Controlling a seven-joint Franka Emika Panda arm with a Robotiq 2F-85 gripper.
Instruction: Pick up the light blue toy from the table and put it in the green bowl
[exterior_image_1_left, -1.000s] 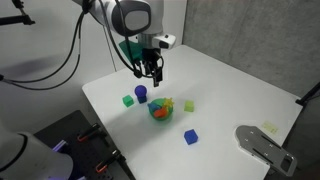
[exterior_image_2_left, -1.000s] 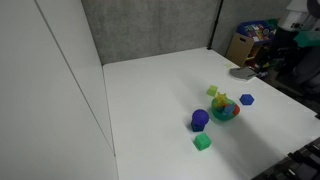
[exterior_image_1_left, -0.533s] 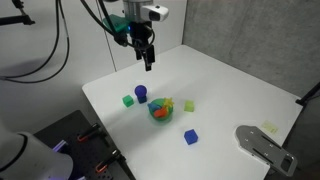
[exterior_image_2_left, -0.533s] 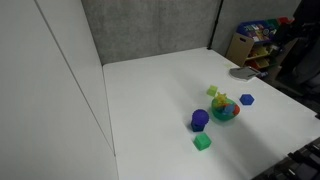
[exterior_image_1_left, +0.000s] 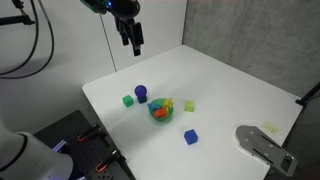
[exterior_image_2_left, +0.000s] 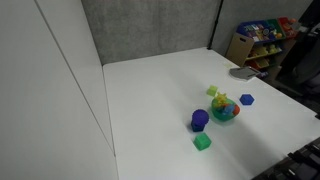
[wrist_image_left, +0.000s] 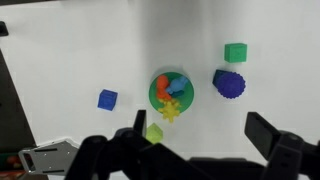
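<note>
White table (exterior_image_1_left: 230, 90) sits well below the gripper (exterior_image_1_left: 135, 42), whose 2 fingers (wrist_image_left: 268, 133) are spread wide apart. Down under it in the wrist view, the light blue toy (wrist_image_left: 177, 80) lies inside the green bowl (wrist_image_left: 152, 96), beside orange and yellow pieces (wrist_image_left: 170, 101).

No text, label or number is legible anywhere.

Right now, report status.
Tool open, empty, high above table. Light blue toy in green bowl. Blue cube, green cube loose nearby, far below tool.
</note>
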